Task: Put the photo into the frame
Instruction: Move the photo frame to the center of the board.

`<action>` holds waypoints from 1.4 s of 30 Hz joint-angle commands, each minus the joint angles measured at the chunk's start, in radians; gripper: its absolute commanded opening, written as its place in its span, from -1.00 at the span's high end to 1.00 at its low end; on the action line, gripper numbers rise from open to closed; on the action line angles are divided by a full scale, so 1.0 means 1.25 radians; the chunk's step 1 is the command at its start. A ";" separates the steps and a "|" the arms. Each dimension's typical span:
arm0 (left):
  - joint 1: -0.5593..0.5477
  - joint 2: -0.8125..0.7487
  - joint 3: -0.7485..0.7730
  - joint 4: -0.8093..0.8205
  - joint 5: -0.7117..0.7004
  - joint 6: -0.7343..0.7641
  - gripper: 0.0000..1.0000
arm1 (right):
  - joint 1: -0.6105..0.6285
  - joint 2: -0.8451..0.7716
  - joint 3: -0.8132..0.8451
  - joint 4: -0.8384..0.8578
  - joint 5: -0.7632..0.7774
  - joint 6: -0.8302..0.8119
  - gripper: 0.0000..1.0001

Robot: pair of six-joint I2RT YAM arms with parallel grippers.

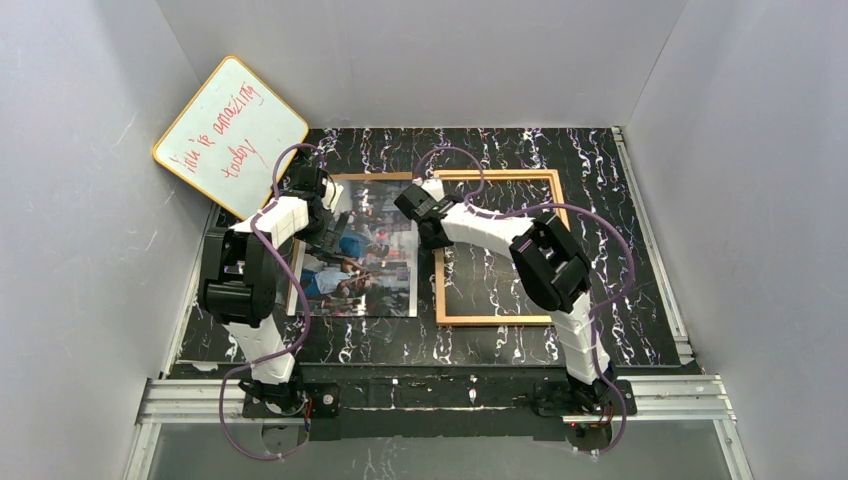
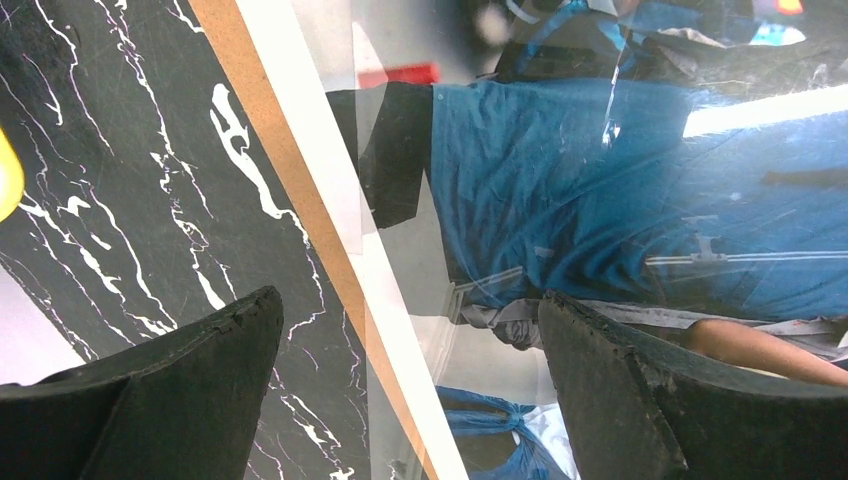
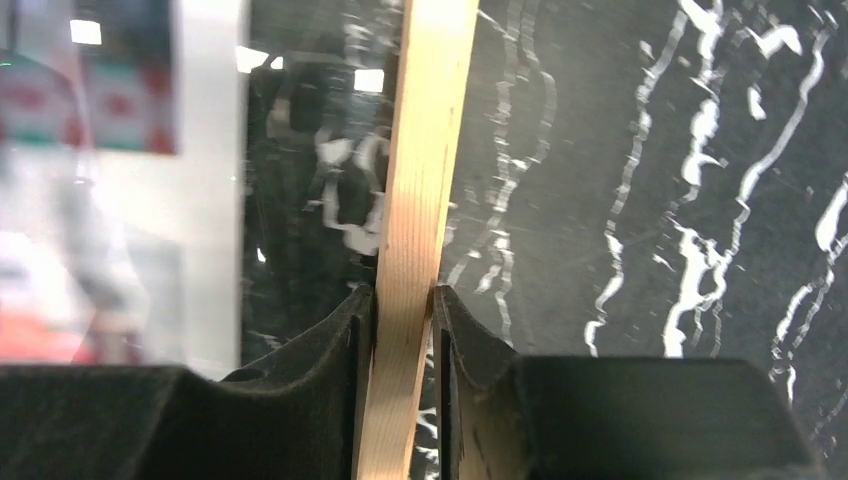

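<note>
Clenched on the left rail of the thin light-wood rectangular picture frame (image 3: 425,150): right gripper (image 3: 405,305), one black pad (image 3: 340,340) pressed to each side of the wood, no gap showing. Lying on the black white-veined marble-look table (image 3: 650,200), right of centre in the overhead view, veins visible through the empty opening.

Just left of that rail, face up: large rectangular glossy photo (image 1: 375,270) of people in blue, white and dark tones. Side by side with the frame, long edges parallel; clearly apart, a strip of black table showing between them. Beneath the photo, a flat brown backing board (image 2: 290,170), seen as a narrow strip along one edge.

Spread wide over that edge, grasping nothing: left gripper (image 2: 405,310), one black finger (image 2: 200,370) above bare table, the other above the blue clothing in the print.

Propped against the far-left wall: yellow-rimmed whiteboard (image 1: 230,135) with red handwriting.
</note>
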 commanded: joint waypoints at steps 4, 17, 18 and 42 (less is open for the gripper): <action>0.008 0.012 -0.038 -0.026 -0.035 0.016 -0.96 | -0.046 -0.065 -0.075 -0.007 0.017 0.115 0.78; 0.008 0.013 -0.023 -0.031 -0.033 0.008 -0.96 | -0.080 0.012 0.005 -0.007 0.005 0.162 0.85; 0.008 0.015 -0.021 -0.033 -0.031 0.007 -0.96 | -0.088 0.020 0.008 -0.006 0.002 0.164 0.85; 0.008 0.016 -0.008 -0.044 -0.013 0.006 -0.97 | -0.081 -0.050 -0.098 0.053 -0.122 0.254 0.86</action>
